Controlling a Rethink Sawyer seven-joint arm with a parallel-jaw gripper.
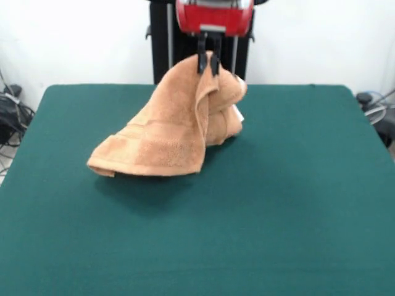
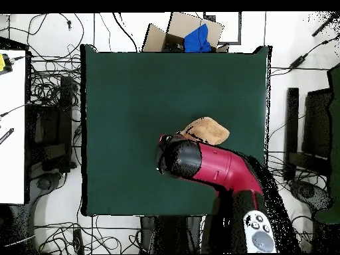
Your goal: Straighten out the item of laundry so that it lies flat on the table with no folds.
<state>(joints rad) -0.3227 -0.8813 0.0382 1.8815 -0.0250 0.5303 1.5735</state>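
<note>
Over the table (image 1: 296, 203), toward its far side by the robot's pedestal (image 1: 162, 43), the towel (image 1: 170, 132) hangs in a bunched drape. The gripper (image 1: 208, 63) has its black fingers (image 1: 202, 61) pinched on the towel's top fold, holding that bit up off the green top. From there the cloth slopes down away from the pedestal, and its low corner hangs just above the table. A small white tag (image 1: 237, 113) pokes out on one side. From overhead, the red arm (image 2: 212, 166) covers most of the towel, so only a tan piece shows past it.
</note>
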